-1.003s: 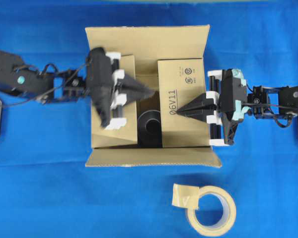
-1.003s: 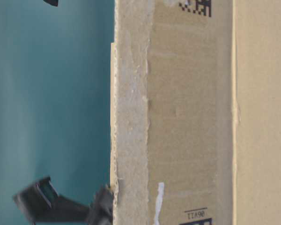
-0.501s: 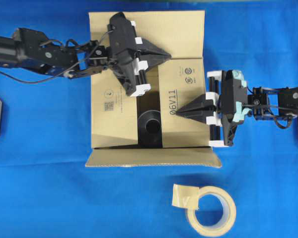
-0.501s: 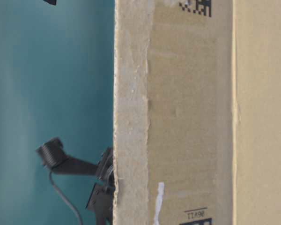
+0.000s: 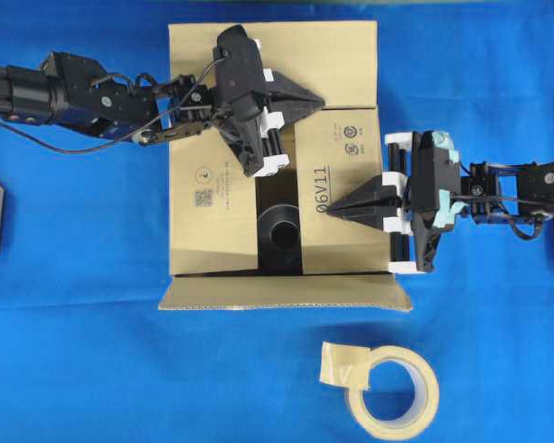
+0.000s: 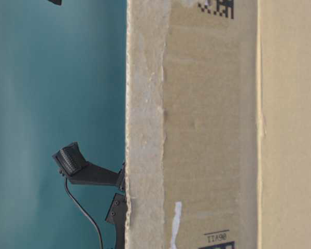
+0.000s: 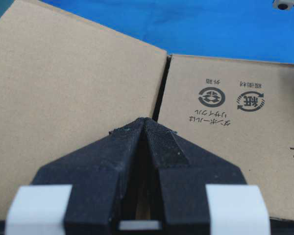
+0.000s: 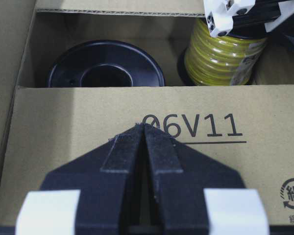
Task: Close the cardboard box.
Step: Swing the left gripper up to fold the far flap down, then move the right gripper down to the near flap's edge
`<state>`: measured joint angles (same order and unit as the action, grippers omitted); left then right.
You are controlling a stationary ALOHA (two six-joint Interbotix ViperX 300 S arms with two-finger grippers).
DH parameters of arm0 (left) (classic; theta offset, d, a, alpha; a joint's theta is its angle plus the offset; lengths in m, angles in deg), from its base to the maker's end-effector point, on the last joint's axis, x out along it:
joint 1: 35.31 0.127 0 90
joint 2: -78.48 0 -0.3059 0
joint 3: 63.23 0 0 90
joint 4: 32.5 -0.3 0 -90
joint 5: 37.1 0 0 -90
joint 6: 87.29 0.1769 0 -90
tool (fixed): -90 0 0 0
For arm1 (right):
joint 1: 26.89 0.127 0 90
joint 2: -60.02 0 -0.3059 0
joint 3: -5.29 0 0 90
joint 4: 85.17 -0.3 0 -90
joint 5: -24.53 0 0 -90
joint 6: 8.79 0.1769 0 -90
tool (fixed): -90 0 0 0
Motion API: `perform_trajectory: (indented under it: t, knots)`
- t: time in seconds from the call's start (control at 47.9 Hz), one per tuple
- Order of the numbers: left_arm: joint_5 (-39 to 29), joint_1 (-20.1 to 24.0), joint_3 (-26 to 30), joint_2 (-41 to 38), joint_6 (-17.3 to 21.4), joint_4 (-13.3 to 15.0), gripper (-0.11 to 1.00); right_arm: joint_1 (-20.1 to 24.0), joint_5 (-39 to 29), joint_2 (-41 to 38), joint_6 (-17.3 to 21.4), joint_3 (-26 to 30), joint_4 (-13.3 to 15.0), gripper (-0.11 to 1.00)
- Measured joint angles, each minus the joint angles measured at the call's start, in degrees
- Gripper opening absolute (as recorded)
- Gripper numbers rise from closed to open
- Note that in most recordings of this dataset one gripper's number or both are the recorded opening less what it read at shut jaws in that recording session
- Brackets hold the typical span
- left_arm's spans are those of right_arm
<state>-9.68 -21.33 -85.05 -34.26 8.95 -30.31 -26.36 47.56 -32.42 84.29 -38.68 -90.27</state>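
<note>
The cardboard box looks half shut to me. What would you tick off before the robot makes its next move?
1. Left gripper shut, tip by the far flap: ok.
2. Right gripper shut, over the right flap: ok.
3. Left flap folded down: ok.
4. Spools sit below the flaps: ok.
5. Near flap of the cardboard box folded in: not ok, it lies outward.
6. Tape roll clear of the box: ok.

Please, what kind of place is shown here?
Probably a robot lab packing bench: two arms work over a blue cloth, closing a cardboard box holding spools, with a tape roll beside it.
</note>
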Motion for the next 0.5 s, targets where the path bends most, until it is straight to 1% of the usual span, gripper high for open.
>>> perform_trajectory:
  t: [0.125,0.313,0.397,0.501]
  knots:
    - [-0.1,-0.1,0.0,0.0,0.0,0.1,0.0,0.2,-1.2,1.0,0.1,0.8,-0.1,0.0]
    - [-0.3,-0.3,-0.2,0.0,0.0,0.0,0.0,1.1,-6.0,6.0,0.0,2.3,0.0,0.0]
    - [-0.3,-0.3,-0.2,0.0,0.0,0.1,0.0,2.1,-7.3,8.3,0.0,2.6,-0.1,0.0]
    - [-0.4,-0.4,-0.3,0.0,0.0,0.0,0.0,4.7,-8.1,11.7,0.1,2.6,-0.1,0.0]
